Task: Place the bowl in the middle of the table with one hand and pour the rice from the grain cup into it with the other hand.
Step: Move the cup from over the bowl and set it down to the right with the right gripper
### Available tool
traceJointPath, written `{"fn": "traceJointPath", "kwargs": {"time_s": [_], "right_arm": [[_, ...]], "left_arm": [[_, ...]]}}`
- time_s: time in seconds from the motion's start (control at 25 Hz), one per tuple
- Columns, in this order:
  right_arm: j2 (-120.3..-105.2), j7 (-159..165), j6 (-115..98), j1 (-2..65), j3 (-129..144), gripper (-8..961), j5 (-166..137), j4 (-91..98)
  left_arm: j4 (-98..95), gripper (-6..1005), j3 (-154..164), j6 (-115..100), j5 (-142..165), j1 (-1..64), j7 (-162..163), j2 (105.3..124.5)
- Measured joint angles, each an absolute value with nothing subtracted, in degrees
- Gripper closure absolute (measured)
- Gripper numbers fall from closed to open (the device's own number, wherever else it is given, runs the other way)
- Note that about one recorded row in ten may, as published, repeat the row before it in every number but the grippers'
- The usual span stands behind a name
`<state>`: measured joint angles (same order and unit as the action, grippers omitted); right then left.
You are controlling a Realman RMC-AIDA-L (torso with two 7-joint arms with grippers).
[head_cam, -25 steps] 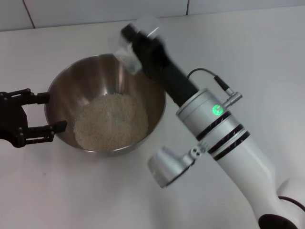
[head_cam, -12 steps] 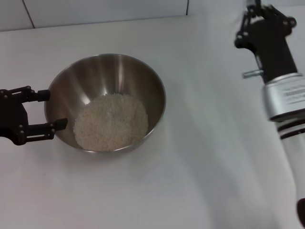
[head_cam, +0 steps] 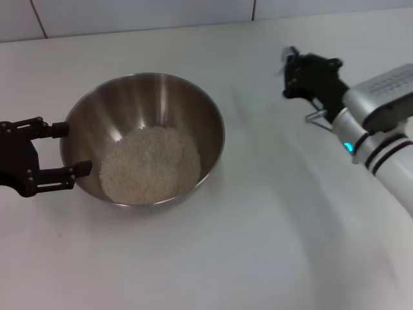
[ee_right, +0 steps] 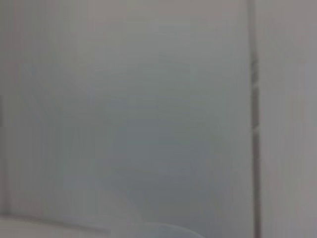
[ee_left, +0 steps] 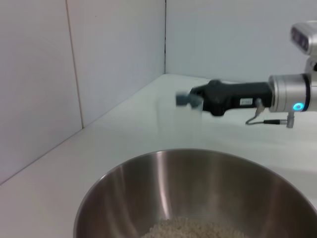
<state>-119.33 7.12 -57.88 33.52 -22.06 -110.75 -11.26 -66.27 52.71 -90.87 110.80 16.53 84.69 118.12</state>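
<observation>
It looks like a bare test bench in a lab. A plain white table (head_cam: 258, 245) stands in a corner of blank white panelled walls (ee_left: 114, 64), with nothing homely around.

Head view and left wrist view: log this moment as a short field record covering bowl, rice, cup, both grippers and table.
bowl: steel bowl standing upright on the table, toward the robot's left
rice: pale heap in the bowl's bottom
grain cup: faint clear blur at the right gripper's tip; contents cannot be told
left gripper: open, fingertips at the bowl's left rim
right gripper: away from the bowl, on the robot's right above the table
table: white top
</observation>
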Motion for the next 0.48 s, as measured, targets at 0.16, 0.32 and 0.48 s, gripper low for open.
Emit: {"fn": "traceJointPath", "kwargs": {"time_s": [0.16, 0.32, 0.48], "right_arm": [[-119.3, 8.0, -51.83, 36.58, -17.86, 940, -110.8, -10.87], [-119.49, 8.0, -49.74, 37.37, -16.95, 941, -110.83, -10.73], [-119.62, 7.98, -49.52, 36.9, -16.81, 941, -110.83, -11.2]], "left_arm": [[-66.24, 197, 52.72, -90.64, 110.8, 16.62, 84.7, 118.13], [-66.16, 197, 52.73, -90.63, 110.79, 16.67, 84.61, 118.21], [-66.04, 197, 52.72, -90.61, 110.79, 16.7, 84.53, 118.22]]}}
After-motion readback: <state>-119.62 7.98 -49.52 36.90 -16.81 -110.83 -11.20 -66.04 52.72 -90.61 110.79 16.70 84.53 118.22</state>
